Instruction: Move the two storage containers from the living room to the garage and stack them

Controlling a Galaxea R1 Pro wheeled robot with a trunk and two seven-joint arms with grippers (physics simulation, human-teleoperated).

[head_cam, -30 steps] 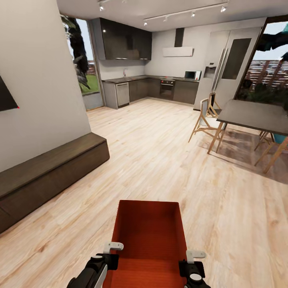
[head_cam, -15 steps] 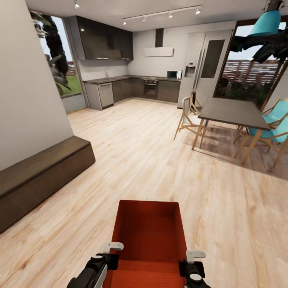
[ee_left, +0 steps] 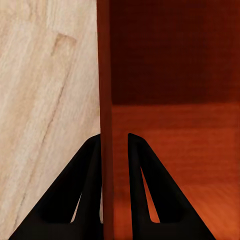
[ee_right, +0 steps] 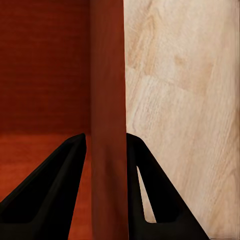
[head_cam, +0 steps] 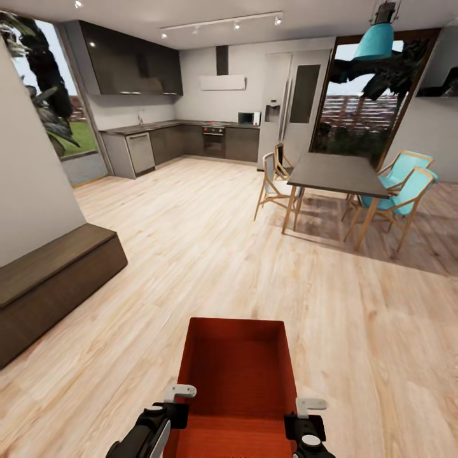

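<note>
Left gripper (ee_left: 114, 145) and right gripper (ee_right: 106, 145) each clamp a wall of one orange-red lidless plastic bin (head_cam: 238, 375) over the light wood-plank floor (head_cam: 210, 254); garage stacking remains

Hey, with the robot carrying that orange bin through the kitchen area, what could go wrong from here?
1. The storage container hangs only from thin side walls pinched by the left end effector and right end effector; a jolt might let a wall slip.
2. The dining table and teal chairs stand ahead to the right; a wide turn could clip them.
3. The dark bench lies close on the left, narrowing the route.
</note>
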